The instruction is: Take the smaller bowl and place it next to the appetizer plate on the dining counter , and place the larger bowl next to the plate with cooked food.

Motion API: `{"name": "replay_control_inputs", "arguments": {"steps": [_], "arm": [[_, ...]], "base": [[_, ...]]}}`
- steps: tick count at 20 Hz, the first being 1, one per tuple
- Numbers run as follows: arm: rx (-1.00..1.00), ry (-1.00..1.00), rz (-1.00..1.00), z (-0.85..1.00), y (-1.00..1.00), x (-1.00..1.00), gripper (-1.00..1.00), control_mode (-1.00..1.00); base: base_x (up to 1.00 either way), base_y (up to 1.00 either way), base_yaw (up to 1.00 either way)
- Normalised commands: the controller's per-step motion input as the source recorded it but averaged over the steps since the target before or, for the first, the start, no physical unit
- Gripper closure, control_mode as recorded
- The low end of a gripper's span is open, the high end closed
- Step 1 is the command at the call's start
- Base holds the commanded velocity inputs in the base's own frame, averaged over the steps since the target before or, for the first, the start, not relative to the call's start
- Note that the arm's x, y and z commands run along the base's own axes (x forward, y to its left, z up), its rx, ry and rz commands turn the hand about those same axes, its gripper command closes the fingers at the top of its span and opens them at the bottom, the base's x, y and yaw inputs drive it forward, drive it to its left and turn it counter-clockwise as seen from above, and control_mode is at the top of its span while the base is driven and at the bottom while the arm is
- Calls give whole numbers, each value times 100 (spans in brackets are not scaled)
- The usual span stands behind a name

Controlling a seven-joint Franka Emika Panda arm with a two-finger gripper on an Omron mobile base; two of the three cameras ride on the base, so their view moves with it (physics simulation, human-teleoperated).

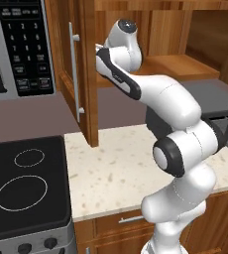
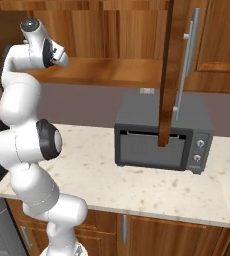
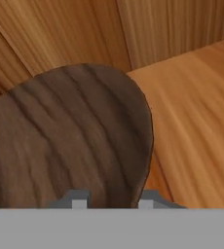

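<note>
You are parked at a wood kitchen wall, with the beige speckled counter (image 1: pixel 121 163) running across the lower middle of both base views, a black cooktop (image 1: pixel 24 188) at lower left of the left view and a grey toaster oven (image 2: pixel 162 140) at centre of the right view. An upper cabinet stands open, its door (image 2: pixel 169 75) hanging down the middle of the right view, and your arm (image 1: pixel 180 149) reaches up onto its shelf (image 2: pixel 107 72).

In the hand view the smaller bowl (image 3: pixel 70 141) covers the left and centre, sitting on that shelf. The fingers (image 3: pixel 111 199) straddle its rim at bottom centre, one tip inside and one outside; they stand wide apart, not closed onto it.

A thin rim grip could let the bowl tilt or slip as you lift. The cabinet walls sit close behind and beside the bowl, and the open door edge crowds your way out.
</note>
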Motion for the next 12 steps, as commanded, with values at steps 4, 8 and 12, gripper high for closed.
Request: {"name": "replay_control_inputs", "arguments": {"steps": [4,8,12], "arm": [[0,0,-19,-5,-42,-73,100,-100],[0,0,-22,-9,-78,-99,100,-100],[8,-4,-19,-5,-96,-100,100,-100]], "base": [[0,0,0],[0,0,0],[0,0,0]]}}
